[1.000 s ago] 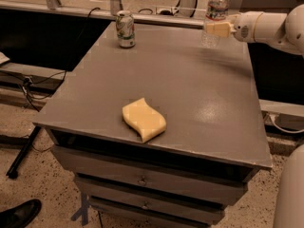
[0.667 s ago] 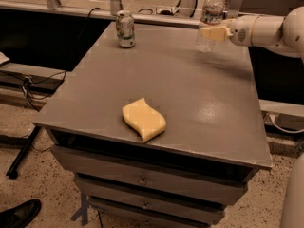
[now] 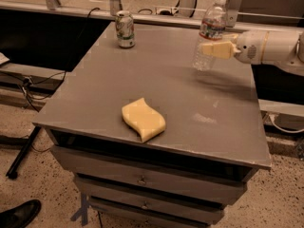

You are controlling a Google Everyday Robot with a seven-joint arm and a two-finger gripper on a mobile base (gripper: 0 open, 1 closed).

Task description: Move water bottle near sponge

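Observation:
The water bottle (image 3: 208, 34) is clear and ribbed, with a white cap and a red-and-white label. It is upright at the far right of the grey table (image 3: 95, 87). My gripper (image 3: 212, 49) comes in from the right on a white arm and is shut on the bottle's middle, holding it just above the tabletop. The pale-yellow wavy sponge (image 3: 143, 118) lies flat near the table's front edge, well to the left of and nearer than the bottle.
A green-and-white soda can (image 3: 125, 29) stands at the table's far left. The table has drawers (image 3: 142, 179) below its front edge. Cables and a black shoe (image 3: 19, 214) lie on the speckled floor at left.
My gripper has carried the bottle toward the front and a little leftward, away from the table's far edge. The sponge and can have not moved.

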